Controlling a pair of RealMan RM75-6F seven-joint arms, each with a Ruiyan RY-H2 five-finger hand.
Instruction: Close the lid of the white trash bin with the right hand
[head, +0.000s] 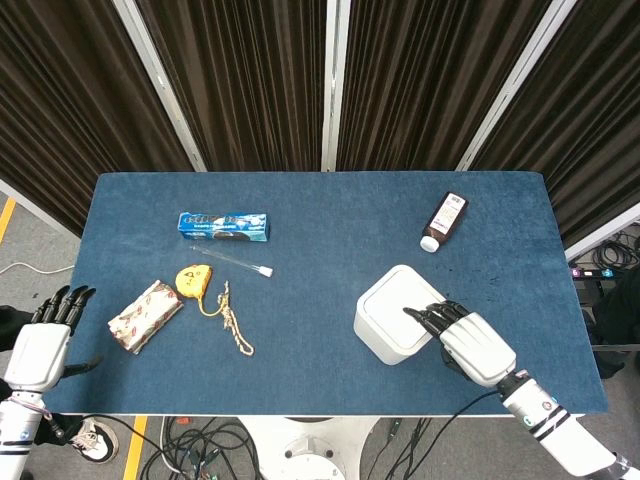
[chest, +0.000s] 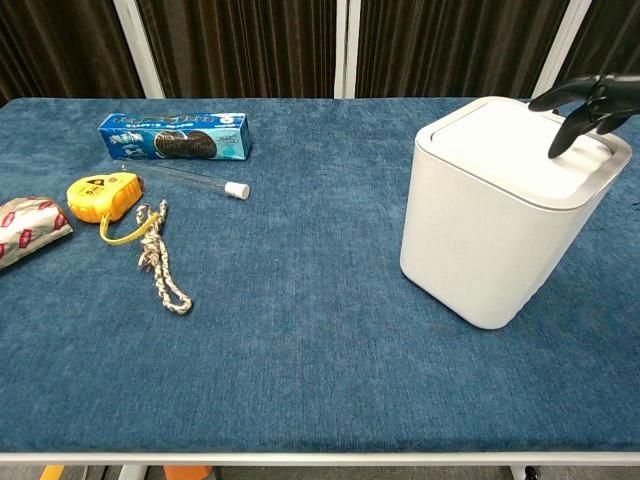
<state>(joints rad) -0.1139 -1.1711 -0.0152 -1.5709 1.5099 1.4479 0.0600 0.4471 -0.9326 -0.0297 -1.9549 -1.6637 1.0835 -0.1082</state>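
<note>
White trash bin (head: 397, 314): on the table (head: 330, 230), near-right area, lid (chest: 520, 148) lying flat and shut. Right hand (head: 468, 338): fingers (chest: 566, 124) apart and extended, tips over the lid's right edge, holding nothing; contact uncertain. Left hand (head: 42, 338): well apart, off the table's left edge, fingers spread, idle.

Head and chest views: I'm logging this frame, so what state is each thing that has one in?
Bin: upright, lid shut.
Right hand: fingertips on the lid, holding nothing.
Left hand: off the table, fingers apart, empty.
Bottle: lying down, capped.
Tube: lying down, capped.
Cookie box: lying flat.
</note>
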